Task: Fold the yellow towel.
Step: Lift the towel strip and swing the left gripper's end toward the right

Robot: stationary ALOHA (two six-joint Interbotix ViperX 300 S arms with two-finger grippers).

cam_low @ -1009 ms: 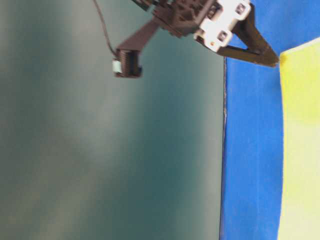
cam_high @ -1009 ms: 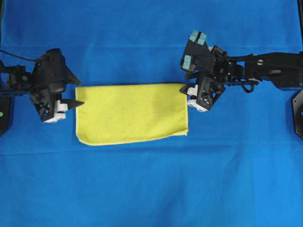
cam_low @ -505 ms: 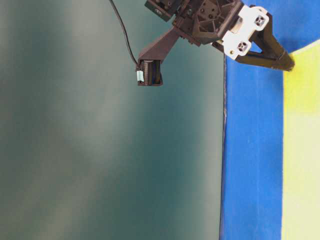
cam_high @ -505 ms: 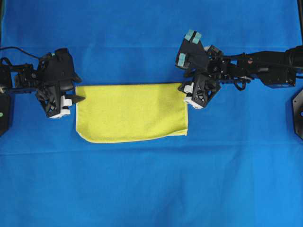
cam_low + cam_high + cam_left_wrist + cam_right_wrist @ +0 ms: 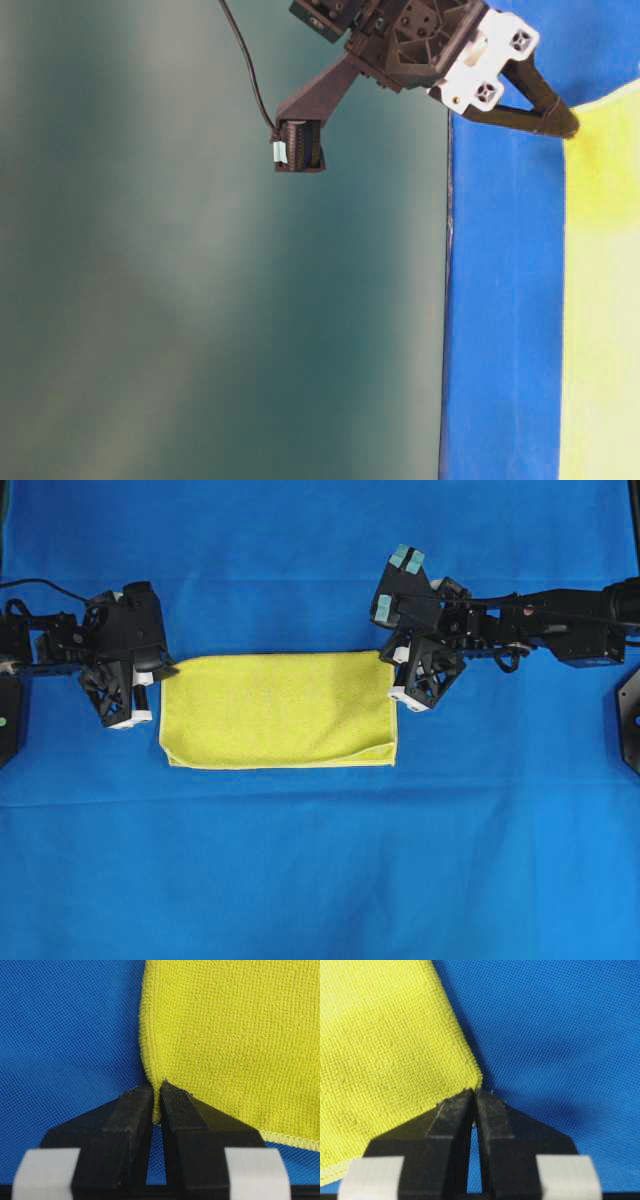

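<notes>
The yellow towel (image 5: 280, 710) lies flat as a wide rectangle on the blue cloth, its paler hem along the near edge. My left gripper (image 5: 165, 668) is at its far-left corner, shut, with a pinch of the towel's edge (image 5: 225, 1035) between the fingertips of the left gripper (image 5: 157, 1092). My right gripper (image 5: 392, 660) is at the far-right corner. In the right wrist view the right gripper (image 5: 474, 1094) is shut right at the tip of the towel (image 5: 380, 1035), a sliver of yellow between its fingertips. The table-level view shows the left gripper (image 5: 570, 125) touching the towel (image 5: 600, 300).
The large blue cloth (image 5: 320, 880) covers the whole table. Its left edge (image 5: 447, 300) shows in the table-level view. The right arm (image 5: 560, 630) reaches in from the right. Black mounts sit at the left (image 5: 8, 720) and right (image 5: 630, 720) borders.
Both grippers went from open to shut on the towel's far corners. The left gripper moved in to the corner. The towel's near edge drew slightly up and its far edge shifted.
</notes>
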